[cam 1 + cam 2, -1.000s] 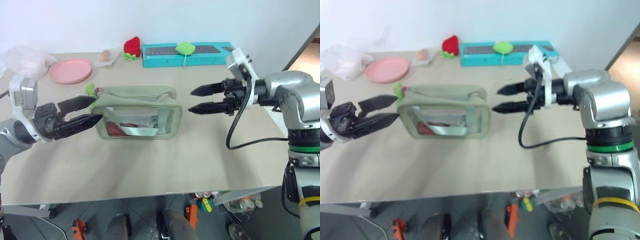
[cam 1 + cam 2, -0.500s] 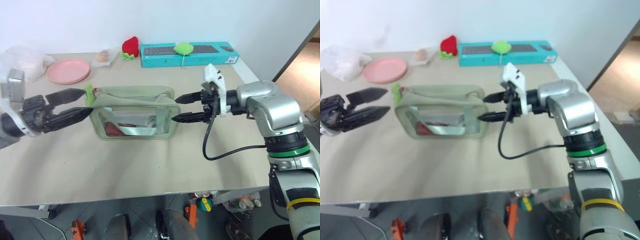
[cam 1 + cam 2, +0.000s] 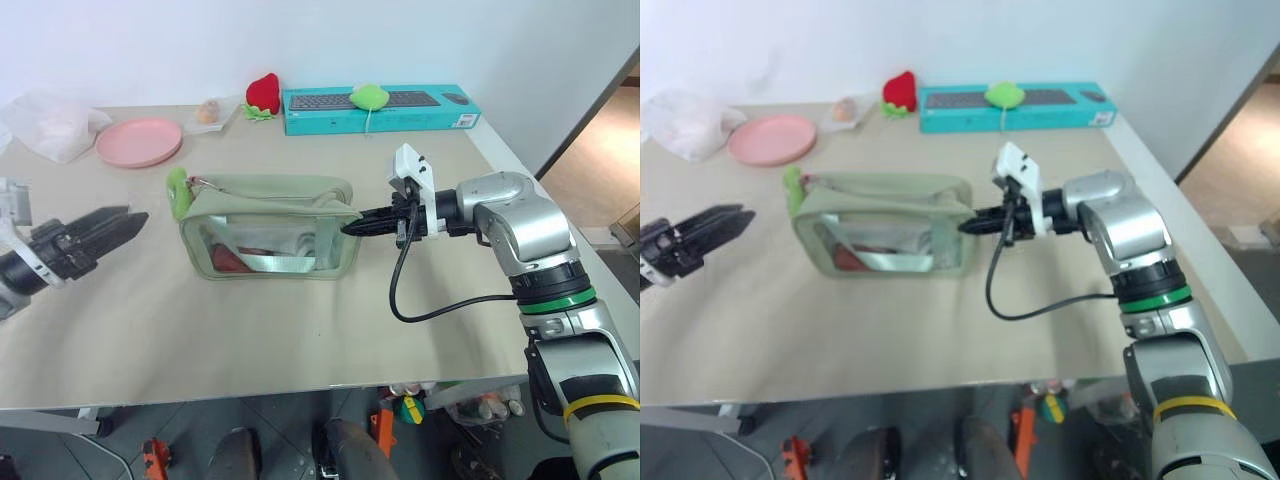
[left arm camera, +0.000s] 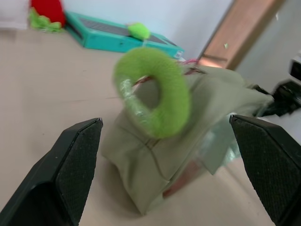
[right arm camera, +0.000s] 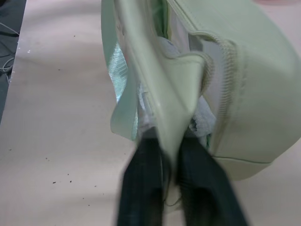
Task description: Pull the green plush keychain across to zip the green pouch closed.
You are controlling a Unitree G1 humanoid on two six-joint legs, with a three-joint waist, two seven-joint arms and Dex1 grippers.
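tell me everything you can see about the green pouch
The pouch is a pale sage-green fabric zip bag, rectangular, lying lengthwise on the table. Its near side has a clear window showing something red inside, and a pale green strap hanging across the front. A zip runs along the top, with the keychain standing up at its left end. The right gripper is shut on a fabric flap at the right end. The left gripper is open, apart from it.

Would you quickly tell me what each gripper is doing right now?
Left gripper: open, holding nothing, short of the green plush keychain.
Right gripper: shut on the end of the green pouch.
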